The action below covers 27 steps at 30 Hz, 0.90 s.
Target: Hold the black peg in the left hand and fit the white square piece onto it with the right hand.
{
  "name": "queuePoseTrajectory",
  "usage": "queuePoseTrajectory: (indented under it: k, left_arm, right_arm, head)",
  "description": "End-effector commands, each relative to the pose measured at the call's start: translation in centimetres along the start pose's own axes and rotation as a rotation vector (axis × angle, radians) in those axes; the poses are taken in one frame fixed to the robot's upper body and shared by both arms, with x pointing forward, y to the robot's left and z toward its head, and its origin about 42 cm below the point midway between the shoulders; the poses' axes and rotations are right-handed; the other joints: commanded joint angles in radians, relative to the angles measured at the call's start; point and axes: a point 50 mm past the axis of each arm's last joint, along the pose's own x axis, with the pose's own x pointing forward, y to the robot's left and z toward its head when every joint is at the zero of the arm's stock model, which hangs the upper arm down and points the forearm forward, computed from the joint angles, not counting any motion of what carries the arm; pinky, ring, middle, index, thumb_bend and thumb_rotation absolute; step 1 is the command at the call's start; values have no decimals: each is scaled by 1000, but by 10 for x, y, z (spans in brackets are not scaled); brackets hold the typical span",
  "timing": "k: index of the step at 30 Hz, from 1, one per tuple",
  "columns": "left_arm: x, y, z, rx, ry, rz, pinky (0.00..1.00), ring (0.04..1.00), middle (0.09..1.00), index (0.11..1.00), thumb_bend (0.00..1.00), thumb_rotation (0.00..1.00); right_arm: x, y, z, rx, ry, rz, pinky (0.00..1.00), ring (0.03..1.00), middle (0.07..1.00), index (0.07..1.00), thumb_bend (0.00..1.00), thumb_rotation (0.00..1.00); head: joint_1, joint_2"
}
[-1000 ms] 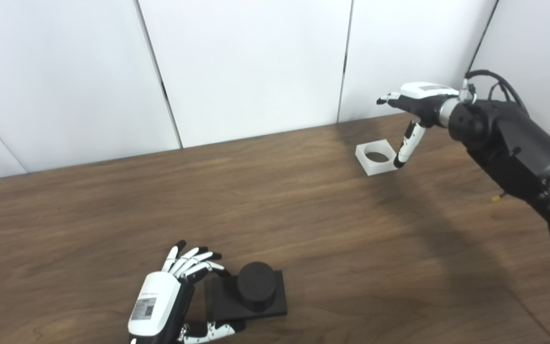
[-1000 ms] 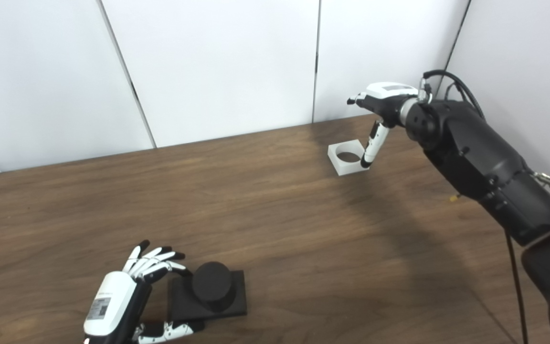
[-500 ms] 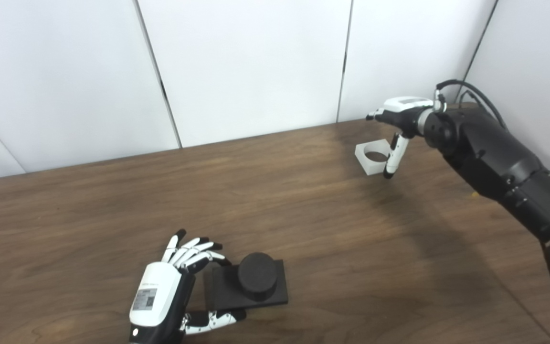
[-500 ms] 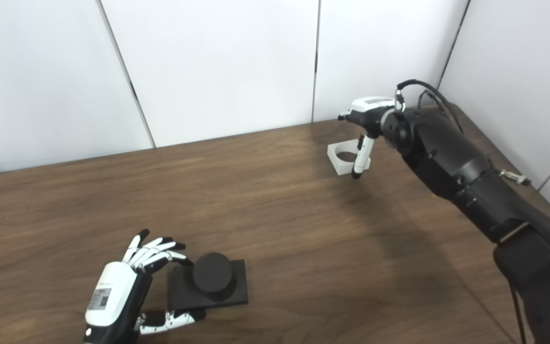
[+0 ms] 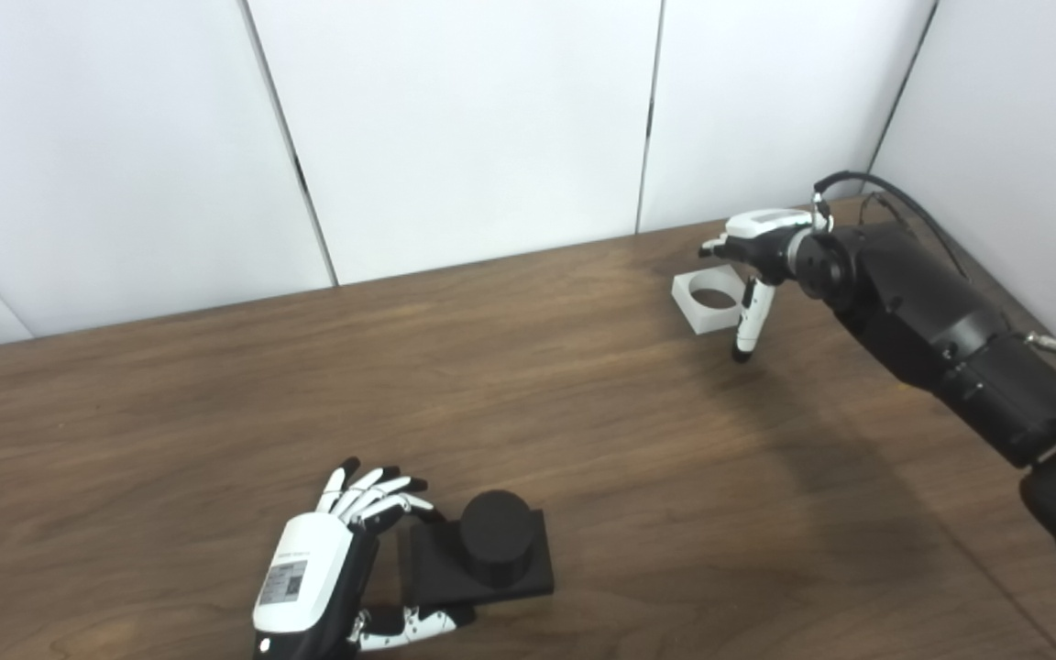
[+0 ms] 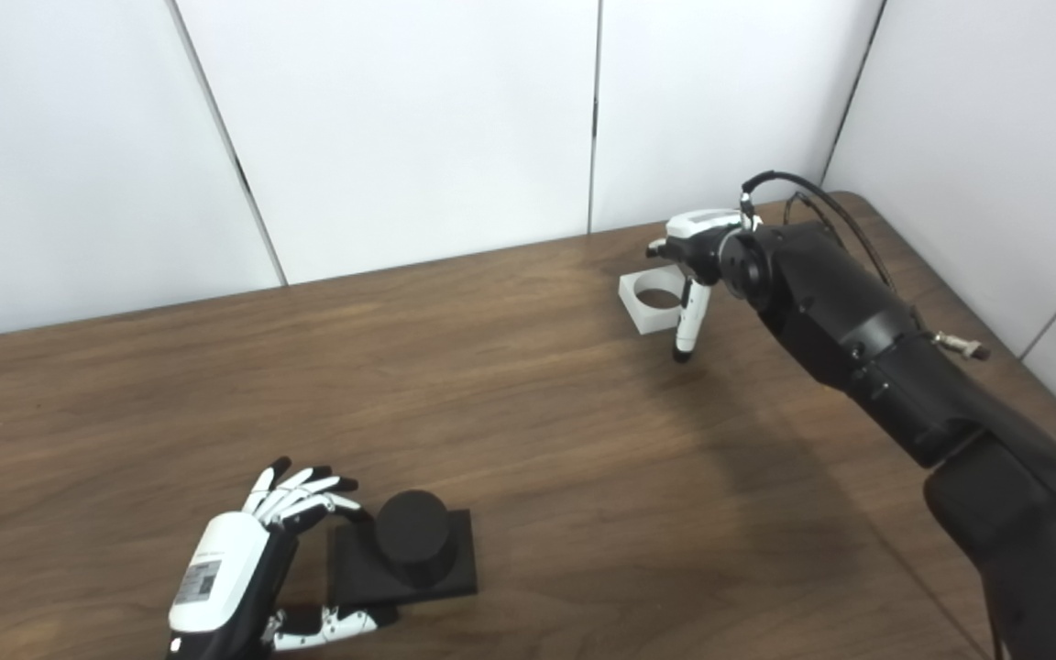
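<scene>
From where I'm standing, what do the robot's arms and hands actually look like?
Each robot hand has a white shell on its back and slim white fingers with black tips. The left robot hand carries a small printed label. The right robot hand joins a bulky, glossy black arm through a round wrist, with a black cable looping above it.

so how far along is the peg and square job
Only the peg grasp is finished. In hand: the left hand is closed on the black peg base on the table; the right hand reaches over the white square piece. Left: grasp the white piece, lift, fit.
</scene>
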Motion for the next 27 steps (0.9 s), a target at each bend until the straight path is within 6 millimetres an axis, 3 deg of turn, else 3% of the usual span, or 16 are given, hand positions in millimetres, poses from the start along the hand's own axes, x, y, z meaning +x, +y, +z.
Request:
queuePoseTrajectory:
  k: [1, 13, 27]
  left_arm:
    - [-6, -11, 2, -27, -7, 6, 1000, 869, 789, 483, 509, 46]
    - [-7, 0, 13, -21, 9, -59, 1000, 899, 818, 487, 508, 45]
    - [-10, -11, 17, 37, -27, -68, 1000, 872, 791, 486, 511, 45]
  right_arm:
    - [-6, -37, -3, -25, 9, -110, 1000, 1000, 1000, 957, 1000, 236]
    - [4, -26, -6, -40, -1, -137, 1000, 1000, 1000, 904, 938, 229]
    - [5, -16, 5, -57, -60, -177, 1000, 1000, 961, 750, 845, 226]
  head:
    - [4, 2]
    - [17, 6]
    - [19, 9]
